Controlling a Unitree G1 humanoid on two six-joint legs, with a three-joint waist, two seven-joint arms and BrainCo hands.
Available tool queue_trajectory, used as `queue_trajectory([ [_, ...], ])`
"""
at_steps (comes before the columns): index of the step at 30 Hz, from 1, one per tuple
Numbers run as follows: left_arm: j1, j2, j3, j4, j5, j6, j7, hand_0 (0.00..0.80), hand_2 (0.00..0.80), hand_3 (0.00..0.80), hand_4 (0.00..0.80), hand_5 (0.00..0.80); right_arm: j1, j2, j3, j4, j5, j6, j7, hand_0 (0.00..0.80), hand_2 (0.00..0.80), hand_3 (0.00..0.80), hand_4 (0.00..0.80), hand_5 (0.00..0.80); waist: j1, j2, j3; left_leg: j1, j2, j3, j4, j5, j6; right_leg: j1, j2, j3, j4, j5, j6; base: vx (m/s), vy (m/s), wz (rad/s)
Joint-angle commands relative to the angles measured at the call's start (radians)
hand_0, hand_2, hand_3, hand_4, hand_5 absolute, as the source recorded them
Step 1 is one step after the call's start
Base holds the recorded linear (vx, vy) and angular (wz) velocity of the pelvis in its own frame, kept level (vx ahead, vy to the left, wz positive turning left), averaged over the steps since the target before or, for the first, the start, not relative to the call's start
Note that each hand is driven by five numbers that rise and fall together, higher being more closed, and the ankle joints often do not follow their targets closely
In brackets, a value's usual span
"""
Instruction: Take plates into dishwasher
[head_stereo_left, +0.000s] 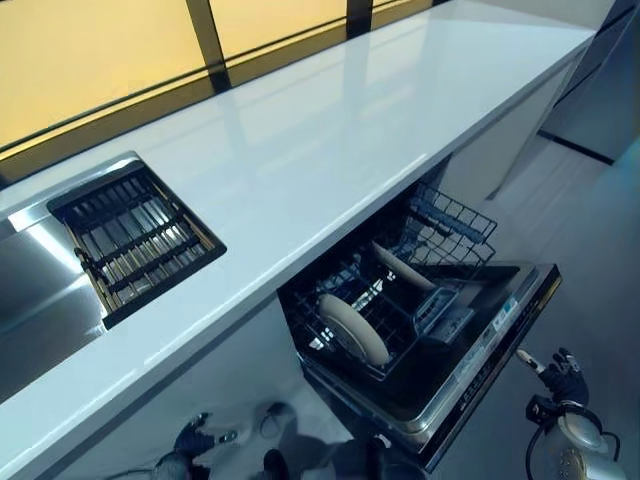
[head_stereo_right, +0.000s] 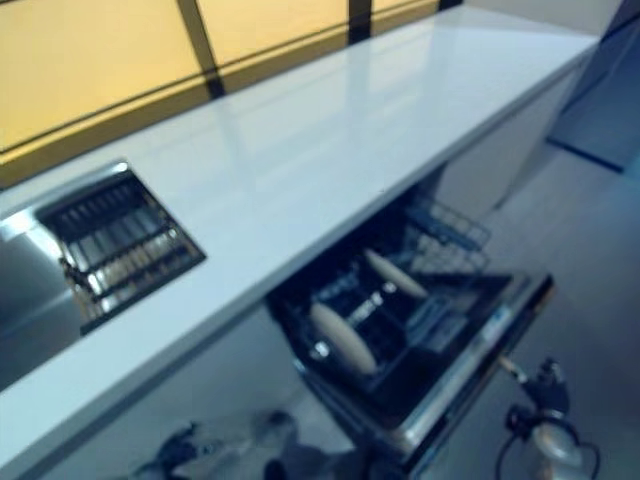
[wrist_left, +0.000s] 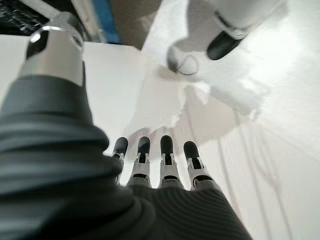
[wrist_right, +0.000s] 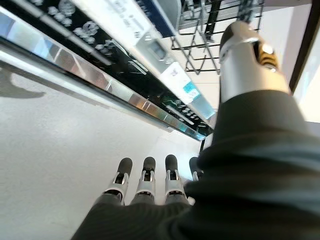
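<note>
Long white table (head_stereo_left: 330, 130) runs along a row of amber-lit windows (head_stereo_left: 90, 50), with a steel sink (head_stereo_left: 40, 280) at its left end holding a dark slatted rack (head_stereo_left: 135, 240). Under the table's front edge the dishwasher (head_stereo_left: 440, 370) stands with its door dropped flat and the lower wire rack (head_stereo_left: 400, 290) pulled out over it. Two pale plates sit upright on edge in that rack: one plate (head_stereo_left: 352, 330) near the front, the second plate (head_stereo_left: 403, 266) further back, well apart. Left hand (wrist_left: 160, 155) hangs low by the white cabinet front, fingers straight and empty. Right hand (wrist_right: 145, 177) hangs beside the door's outer edge, fingers out straight too, I think, holding nothing.
</note>
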Motion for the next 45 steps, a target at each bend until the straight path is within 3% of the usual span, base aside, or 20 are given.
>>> queue_trajectory([
  [1, 0.007, 0.029, 0.000, -0.039, -0.035, -0.047, 0.034, 0.000, 0.000, 0.000, 0.000, 0.000, -0.044, -0.012, 0.014, 0.003, 0.028, -0.091, -0.045, 0.000, 0.000, 0.000, 0.000, 0.000, 0.020, 0.001, -0.015, -0.031, -0.008, -0.064, 0.015, 0.021, 0.036, 0.006, -0.062, -0.014, 0.134, 0.022, 0.017, -0.046, -0.004, -0.01],
  [13, -0.012, 0.032, -0.021, -0.067, -0.044, -0.054, 0.062, 0.000, 0.000, 0.000, 0.000, 0.000, -0.101, -0.016, 0.069, 0.091, 0.064, -0.138, -0.048, 0.000, 0.000, 0.000, 0.000, 0.000, 0.017, 0.052, 0.040, -0.168, 0.000, -0.086, 0.134, 0.006, 0.040, -0.144, -0.074, 0.029, 0.293, -0.035, -0.010, -0.055, 0.005, -0.01],
  [23, -0.022, 0.043, -0.023, -0.100, -0.064, -0.040, 0.054, 0.000, 0.000, 0.000, 0.000, 0.000, -0.136, -0.013, 0.114, 0.066, 0.059, -0.148, -0.020, 0.000, 0.000, 0.000, 0.000, 0.000, 0.012, 0.094, 0.057, -0.249, -0.012, -0.092, 0.210, -0.008, 0.052, -0.247, -0.086, 0.067, 0.398, -0.066, -0.028, -0.024, 0.006, -0.06],
  [26, -0.019, 0.034, -0.031, -0.114, -0.067, -0.041, 0.056, 0.000, 0.000, 0.000, 0.000, 0.000, -0.156, -0.012, 0.136, 0.047, 0.045, -0.144, -0.027, 0.000, 0.000, 0.000, 0.000, 0.000, 0.010, 0.105, 0.058, -0.274, -0.023, -0.103, 0.261, -0.049, 0.046, -0.276, -0.088, 0.092, 0.452, -0.113, -0.023, 0.058, 0.011, -0.06],
  [41, -0.040, 0.027, -0.054, -0.156, -0.068, -0.054, 0.079, 0.000, 0.000, 0.000, 0.000, 0.000, -0.204, 0.016, 0.192, -0.035, 0.057, -0.145, 0.008, 0.000, 0.000, 0.000, 0.000, 0.000, 0.018, 0.123, 0.071, -0.371, -0.018, -0.118, 0.297, -0.009, 0.034, -0.374, -0.083, 0.103, 0.567, -0.154, -0.033, -0.008, -0.016, 0.01],
  [45, -0.035, 0.027, -0.059, -0.163, -0.062, -0.055, 0.070, 0.000, 0.000, 0.000, 0.000, 0.000, -0.204, 0.027, 0.211, -0.066, 0.125, -0.131, 0.111, 0.000, 0.000, 0.000, 0.000, 0.000, 0.021, 0.127, 0.074, -0.377, -0.021, -0.124, 0.293, 0.006, 0.027, -0.382, -0.082, 0.102, 0.574, -0.158, -0.035, 0.006, -0.011, 0.02],
])
